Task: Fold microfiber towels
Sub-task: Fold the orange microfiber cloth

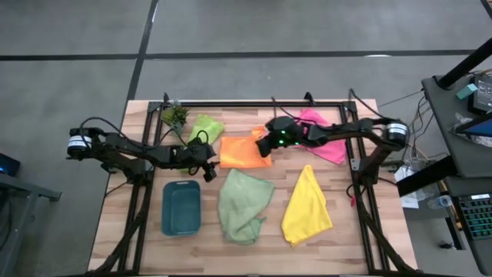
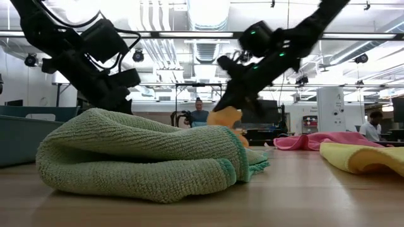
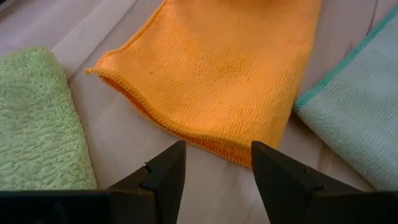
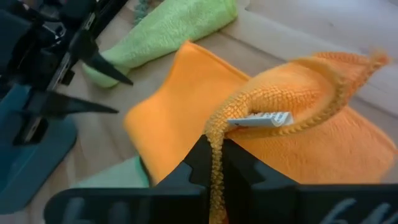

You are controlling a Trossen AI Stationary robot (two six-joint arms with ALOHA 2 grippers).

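Observation:
The orange towel [image 1: 244, 151] lies in the middle of the table's far half, and the right wrist view shows its flat part [image 4: 163, 118]. My right gripper [image 1: 267, 146] is shut on its right-hand edge, which is raised and curled over. My left gripper [image 3: 214, 174] stands open just off the towel's left edge [image 3: 186, 134], touching nothing. A lime green towel [image 1: 204, 127] lies at the far left. A pink towel [image 1: 327, 140] lies at the far right. A pale sage towel [image 1: 244, 204] and a yellow towel [image 1: 307, 208] lie nearer the front. My right gripper pinches the orange towel's hemmed edge [image 4: 214, 146] between its two fingers, close to a white label [image 4: 261, 119]. The fingers slant down from the table's right side. The held edge is lifted and arches back over the towel, whose remainder lies flat on the table.
A teal tray [image 1: 181, 208] sits at the near left, beside the left arm. A small potted plant [image 1: 175, 115] stands at the far left corner. In the low view the sage towel [image 2: 145, 157] fills the foreground. People show in the room beyond the table.

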